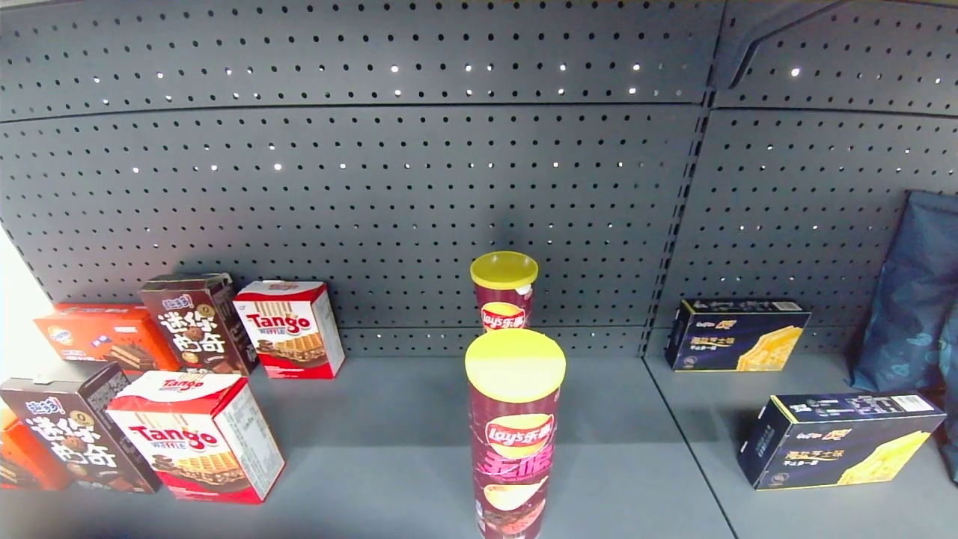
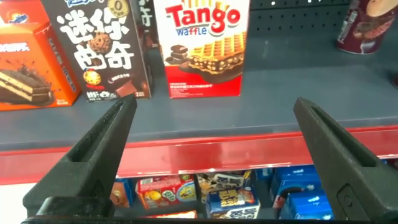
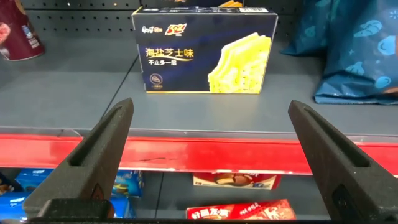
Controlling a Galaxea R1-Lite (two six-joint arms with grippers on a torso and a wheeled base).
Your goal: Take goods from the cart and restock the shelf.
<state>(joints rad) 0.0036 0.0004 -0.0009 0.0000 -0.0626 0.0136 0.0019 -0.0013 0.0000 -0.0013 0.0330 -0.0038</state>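
Note:
A grey shelf holds goods in rows. Two maroon chip cans with yellow lids stand in the middle, one at the front and one behind it. On the left stand red waffle boxes, dark cookie boxes and orange boxes. Two dark blue cracker boxes stand on the right. My left gripper is open and holds nothing, just in front of the shelf edge, facing a waffle box. My right gripper is open and holds nothing, facing a blue cracker box.
A red price strip runs along the shelf's front edge. Below it a lower shelf holds several small packs. Dark blue bags lean at the far right. A pegboard wall backs the shelf. Bare shelf floor lies between the cans and the boxes.

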